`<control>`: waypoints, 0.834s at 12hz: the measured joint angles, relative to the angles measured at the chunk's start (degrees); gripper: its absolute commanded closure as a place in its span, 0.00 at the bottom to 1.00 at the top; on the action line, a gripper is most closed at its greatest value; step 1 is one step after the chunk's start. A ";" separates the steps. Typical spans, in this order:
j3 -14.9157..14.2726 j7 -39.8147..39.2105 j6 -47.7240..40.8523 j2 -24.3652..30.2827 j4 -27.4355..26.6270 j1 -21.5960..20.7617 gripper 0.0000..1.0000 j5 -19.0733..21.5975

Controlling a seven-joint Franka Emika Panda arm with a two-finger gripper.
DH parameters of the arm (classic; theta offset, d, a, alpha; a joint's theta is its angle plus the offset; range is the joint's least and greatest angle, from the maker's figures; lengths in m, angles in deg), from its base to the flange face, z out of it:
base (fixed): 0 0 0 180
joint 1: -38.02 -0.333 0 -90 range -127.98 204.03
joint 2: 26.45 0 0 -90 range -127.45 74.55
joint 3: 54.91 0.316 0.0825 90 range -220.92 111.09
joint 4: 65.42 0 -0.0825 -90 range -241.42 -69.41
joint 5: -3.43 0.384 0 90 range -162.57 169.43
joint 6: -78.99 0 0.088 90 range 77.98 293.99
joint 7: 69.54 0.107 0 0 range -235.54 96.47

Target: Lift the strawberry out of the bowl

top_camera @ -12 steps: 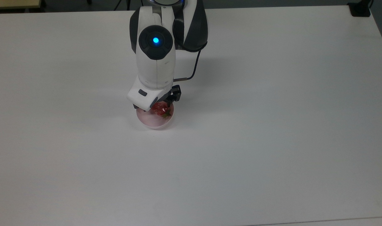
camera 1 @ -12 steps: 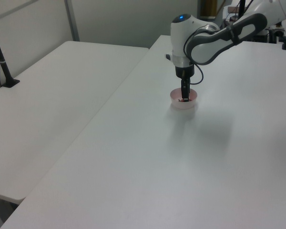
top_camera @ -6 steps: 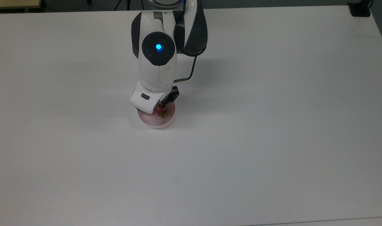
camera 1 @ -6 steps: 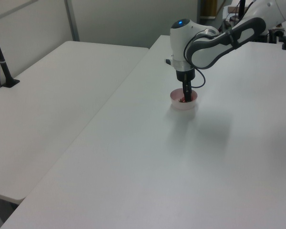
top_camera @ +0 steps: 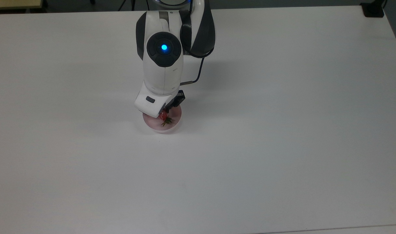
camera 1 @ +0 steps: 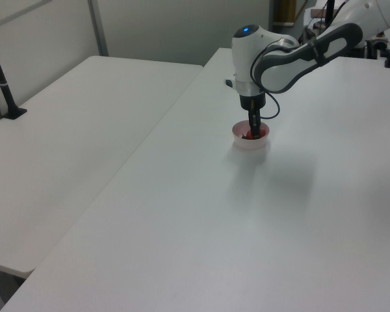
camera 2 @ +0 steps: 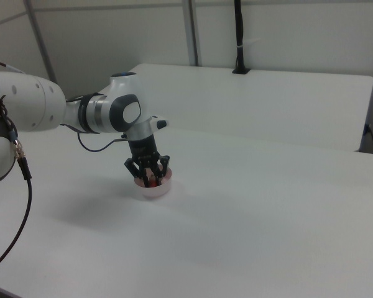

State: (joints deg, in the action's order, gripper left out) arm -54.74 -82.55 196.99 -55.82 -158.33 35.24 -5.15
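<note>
The pale pink bowl (top_camera: 162, 129) stands on the white table, a little to the top view's left of centre. My gripper (camera 2: 152, 179) points straight down into it, and its black fingers (camera 2: 145, 176) stand close on either side of the strawberry (top_camera: 164, 115). The red fruit pokes out from under the white hand in the top view, with its green cap (top_camera: 167, 122) towards the bowl's middle. From the left view the gripper (camera 1: 252, 132) dips inside the bowl (camera 1: 249, 143) with a bit of red at its tip. The gripper is shut on the strawberry, which still sits low inside the bowl (camera 2: 154, 190).
The white table (top_camera: 282, 146) spreads wide around the bowl. A second white table (camera 1: 65, 149) adjoins it on the left view's left, with a black pole (camera 1: 1, 84) on it. The arm's black cable (top_camera: 201, 70) hangs behind the wrist.
The gripper came down into the bowl and closed in on the strawberry. In the last half second the fruit shifted slightly between the fingers and the arm barely moved.
</note>
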 measured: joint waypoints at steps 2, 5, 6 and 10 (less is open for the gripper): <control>0.00 0.64 0.03 0.19 0.67 0.02 0.70 0.20; -0.34 1.25 -0.96 4.42 2.39 0.45 0.70 3.56; -0.68 1.45 -2.65 6.01 2.38 0.80 0.70 3.73; -8.65 0.84 -7.36 10.12 -2.57 3.26 0.66 3.75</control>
State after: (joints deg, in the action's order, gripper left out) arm -63.40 -81.71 189.63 -45.69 -160.90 38.50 -1.40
